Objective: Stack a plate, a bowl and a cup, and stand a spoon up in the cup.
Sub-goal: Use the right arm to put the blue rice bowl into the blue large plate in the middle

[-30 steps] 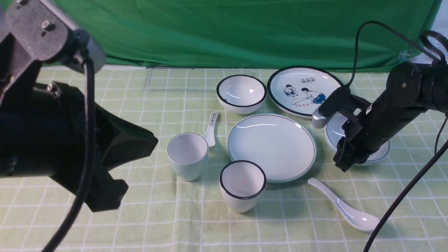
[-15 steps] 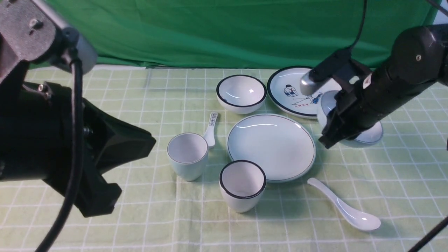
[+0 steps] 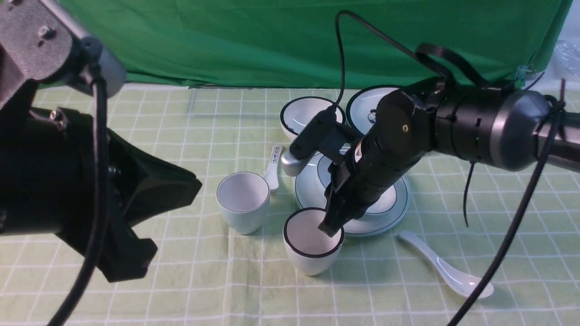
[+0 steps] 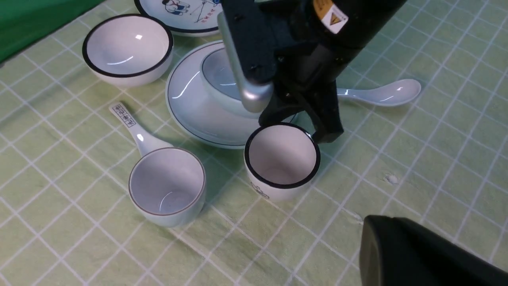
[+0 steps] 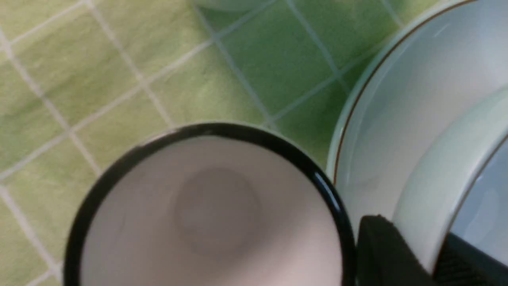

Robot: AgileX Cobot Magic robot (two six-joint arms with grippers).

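Wide shallow white bowl [image 4: 217, 79], rim clamped in the right gripper [image 3: 332, 224], sits on or just above the plain green-rimmed plate [image 4: 186, 107], where the gripper, crowding the black-rimmed cup [image 3: 312, 242], could tip it on withdrawal.

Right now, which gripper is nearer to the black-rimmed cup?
The right. The right gripper, shut on the bowl, hangs right beside the black-rimmed cup at its rim; the left gripper sits far off to the cup's left.
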